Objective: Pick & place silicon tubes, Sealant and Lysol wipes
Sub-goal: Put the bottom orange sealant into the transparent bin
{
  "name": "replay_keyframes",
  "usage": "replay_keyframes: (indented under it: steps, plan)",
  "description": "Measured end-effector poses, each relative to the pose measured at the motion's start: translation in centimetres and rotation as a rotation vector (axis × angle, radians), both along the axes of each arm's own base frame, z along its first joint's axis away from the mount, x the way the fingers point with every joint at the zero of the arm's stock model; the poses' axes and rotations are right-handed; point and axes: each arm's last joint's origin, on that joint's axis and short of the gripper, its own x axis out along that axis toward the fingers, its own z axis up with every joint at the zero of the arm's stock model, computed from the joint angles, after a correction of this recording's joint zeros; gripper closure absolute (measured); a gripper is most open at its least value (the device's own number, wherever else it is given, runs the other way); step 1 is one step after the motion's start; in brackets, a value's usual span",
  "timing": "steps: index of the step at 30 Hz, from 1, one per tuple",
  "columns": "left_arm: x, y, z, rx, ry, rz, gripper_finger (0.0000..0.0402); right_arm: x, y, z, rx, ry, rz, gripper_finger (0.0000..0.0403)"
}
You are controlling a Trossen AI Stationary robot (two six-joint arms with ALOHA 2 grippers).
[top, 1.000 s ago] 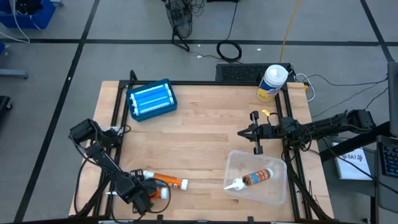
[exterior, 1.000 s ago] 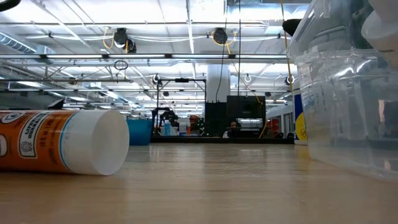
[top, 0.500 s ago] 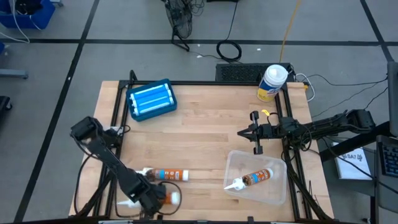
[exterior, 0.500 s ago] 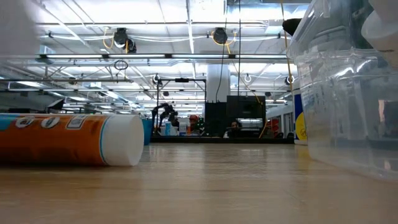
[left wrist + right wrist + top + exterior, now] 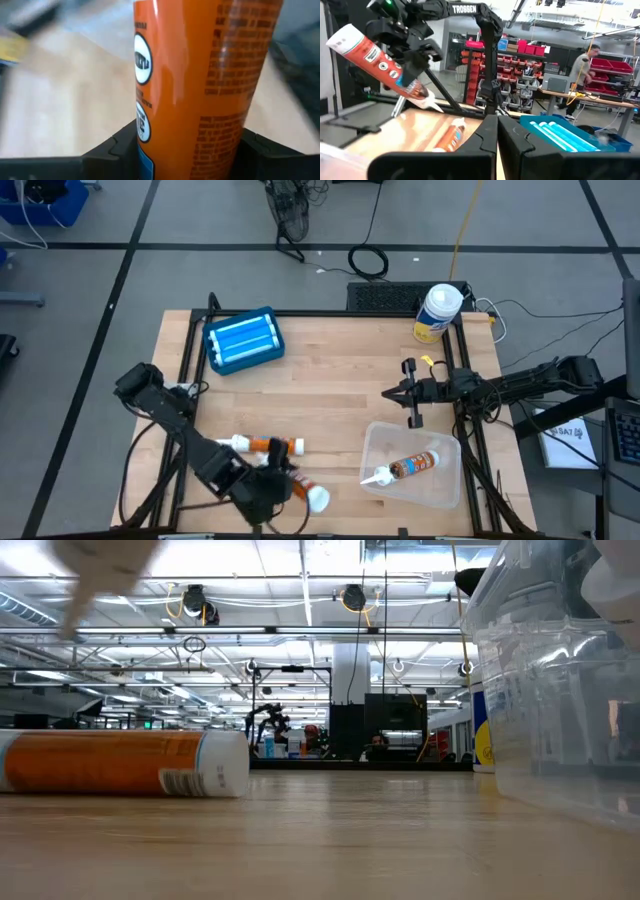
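My left gripper [image 5: 268, 488] is shut on an orange silicone tube [image 5: 375, 57] near the table's front edge, left of the middle. A second orange tube [image 5: 262, 445] lies on its side on the wood just beyond it. A third tube [image 5: 410, 468] lies in the clear plastic bin [image 5: 440, 490] at the near right. The Lysol wipes [image 5: 438, 312], a yellow canister with a white lid, stand upright at the far right corner. My right gripper [image 5: 410, 392] hovers shut and bare, just beyond the bin. My left gripper pinches the orange tube's round body [image 5: 200, 120] between its two fingers [image 5: 117, 147], nearer the nozzle end than the flat end. The fingers lie across the tube. It is lifted clear of the table and tilted, flat white end [image 5: 342, 37] high, nozzle [image 5: 427, 103] low.
A blue tray [image 5: 243, 340] holding several light-blue tubes stands at the far left. The middle of the wooden table [image 5: 330, 380] is bare. In the low view the clear bin [image 5: 560, 680] fills the right side. A person stands in the room beyond the table [image 5: 585, 65].
My left gripper has shut on one orange tube, lifted it off the table and carried it toward the right edge, tipping it so its white end points up. The other tube has slid a little toward the far edge on the wood.
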Motion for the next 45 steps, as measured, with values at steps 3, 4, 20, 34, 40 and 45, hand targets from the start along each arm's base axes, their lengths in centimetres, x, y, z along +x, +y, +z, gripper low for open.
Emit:
replay_keyframes:
  steps: [3, 4, 20, 34, 40, 45]
  plan:
    - [1.2, 1.6, 0.5, 0.117, -0.037, 0.034, 0.0193, -0.1, 0.0, 0.3, 0.027, -0.025, 0.006, 0.0403]
    - [1.6, 2.2, 0.7, 0.149, -0.042, 0.039, 0.0193, -0.1, 0.0, 0.3, 0.035, -0.032, 0.007, 0.0403]
    - [5.2, 13.5, 0.5, 0.384, 0.072, 0.399, 0.0193, 0.0, -0.3, 0.4, 0.079, -0.026, -0.107, 0.0403]
    - [5.5, 18.7, 0.1, 0.377, 0.190, 0.522, 0.0193, 8.0, -0.3, 1.2, -0.136, 0.298, -0.188, 0.0327]
    - [5.0, 18.8, -0.1, 0.350, 0.238, 0.539, 0.0193, 9.4, -0.3, 1.4, -0.157, 0.299, -0.193, 0.0189]
    - [5.1, 18.7, -0.2, 0.314, 0.231, 0.539, 0.0193, 10.3, -0.3, 1.7, -0.150, 0.211, -0.199, 0.0104]
